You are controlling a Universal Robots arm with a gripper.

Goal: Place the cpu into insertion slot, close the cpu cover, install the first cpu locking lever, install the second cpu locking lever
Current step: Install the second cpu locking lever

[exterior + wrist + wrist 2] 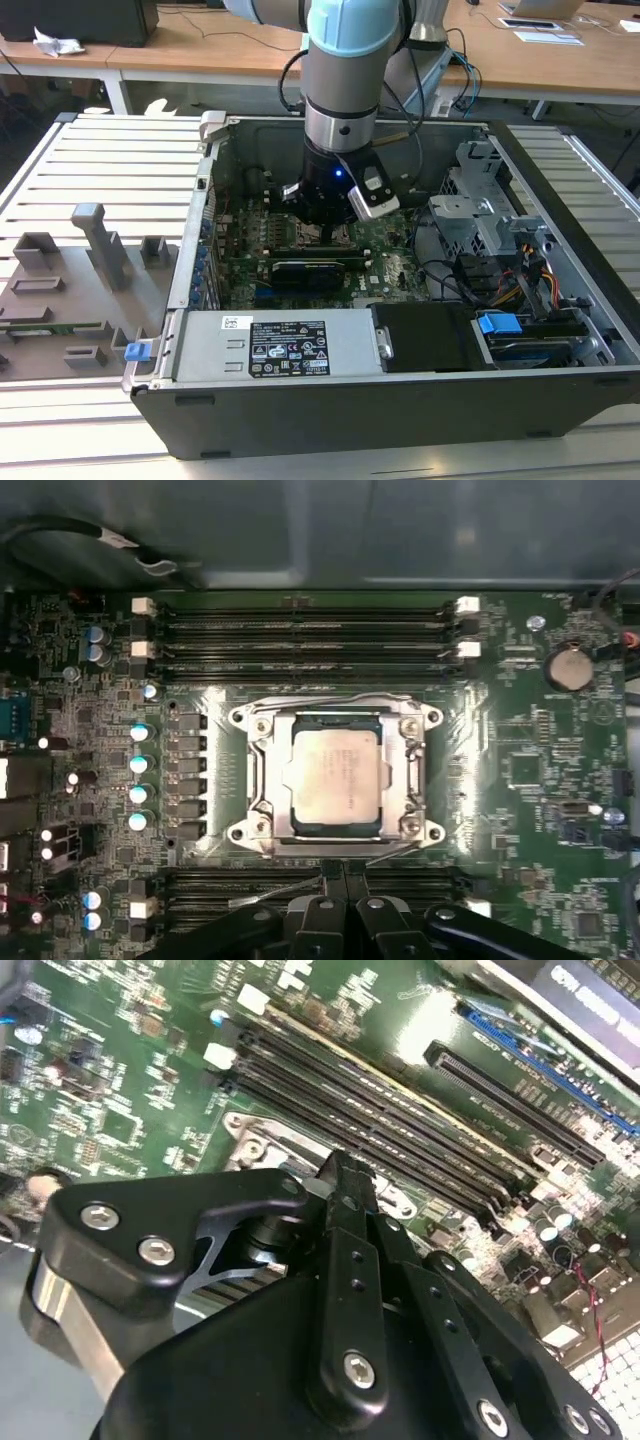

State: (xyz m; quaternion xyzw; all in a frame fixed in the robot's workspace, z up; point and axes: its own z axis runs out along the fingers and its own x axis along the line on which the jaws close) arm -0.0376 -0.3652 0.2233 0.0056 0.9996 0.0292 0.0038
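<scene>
One cpu (337,779) seated under closed cpu cover (262,780); gripper (335,880) jaws together, empty; press lever squarely.

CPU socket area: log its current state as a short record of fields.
cpu: seated in the insertion slot, silver top facing up
cpu cover: lowered around the chip, chip showing through its window
gripper: beside the socket, at the edge next to the memory slots, holding nothing visible
arm: reaching down into the open computer case in the exterior view
</scene>
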